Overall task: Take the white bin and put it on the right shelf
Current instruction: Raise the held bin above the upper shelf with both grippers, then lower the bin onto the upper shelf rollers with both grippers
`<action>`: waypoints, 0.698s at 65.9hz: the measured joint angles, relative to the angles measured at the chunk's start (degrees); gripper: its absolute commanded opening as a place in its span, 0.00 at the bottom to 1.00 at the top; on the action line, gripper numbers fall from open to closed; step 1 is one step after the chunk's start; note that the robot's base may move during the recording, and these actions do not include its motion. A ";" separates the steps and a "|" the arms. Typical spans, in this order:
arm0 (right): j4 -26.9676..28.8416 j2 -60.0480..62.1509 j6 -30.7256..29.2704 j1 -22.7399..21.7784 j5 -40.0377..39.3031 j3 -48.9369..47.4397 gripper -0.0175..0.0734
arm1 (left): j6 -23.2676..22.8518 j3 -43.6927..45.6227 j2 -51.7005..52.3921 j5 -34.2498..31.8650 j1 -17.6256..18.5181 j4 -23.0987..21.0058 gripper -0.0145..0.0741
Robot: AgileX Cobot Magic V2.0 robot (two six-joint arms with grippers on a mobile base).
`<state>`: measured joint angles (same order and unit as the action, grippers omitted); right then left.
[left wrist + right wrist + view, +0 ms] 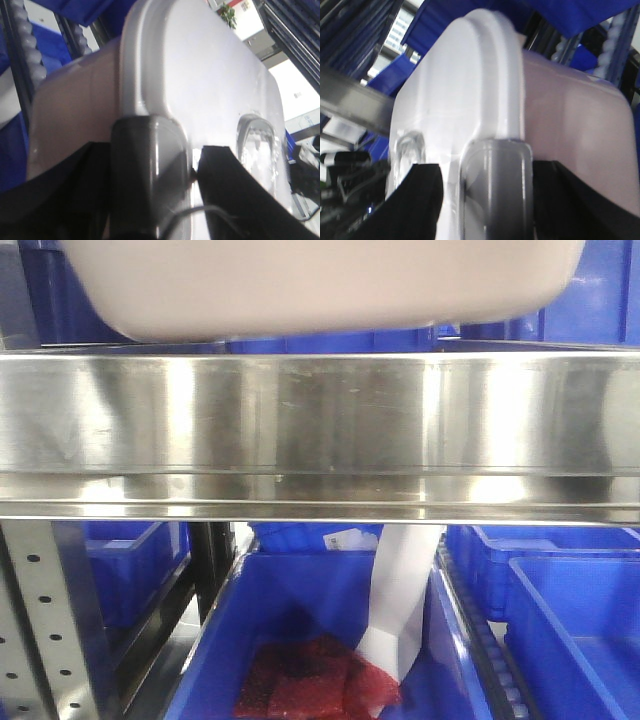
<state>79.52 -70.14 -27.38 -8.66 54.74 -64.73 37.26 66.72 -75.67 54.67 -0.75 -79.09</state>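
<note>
**White bin held above steel shelf lip, both pincers clamped**

From my remote station, the left pincer is closed on one end of the white bin. One black finger presses the pinkish tub wall and the other the glossy lid, with a grey clasp between them. The lid's recessed handle sits just past that grip.

In the front view, the bin's rounded underside fills the top of the frame, directly above the wide reflective front lip of the right shelf. A strip of blue shows between tub and lip on the right. I cannot tell whether the far part of the bin touches the shelf.

At the other end, the right pincer grips the bin the same way, its fingers straddling a second clasp on the lid's rim.

Below the lip, a perforated upright stands at the left. At centre, an open blue bin holds red packets and a white bag that leans on its right side. More blue tubs lie to the right.
</note>
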 measured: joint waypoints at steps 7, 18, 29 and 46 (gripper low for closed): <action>0.35 -1.30 0.00 0.00 -0.41 0.00 0.70 | 0.00 0.00 -0.25 -0.22 0.15 0.00 0.45; 0.35 -3.06 0.00 0.36 -0.41 0.00 0.70 | -0.11 0.00 -0.25 -1.67 0.15 0.00 0.45; 0.35 -3.93 0.00 0.36 -0.21 0.00 0.71 | -0.11 0.00 -0.25 -1.76 0.19 0.00 0.54; -0.80 -4.25 0.12 0.58 0.78 0.00 0.87 | -0.11 0.00 -0.25 -1.66 0.54 0.31 0.68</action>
<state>78.72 -74.39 -27.26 -8.08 55.51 -64.73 37.15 66.72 -75.92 53.01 -0.22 -78.78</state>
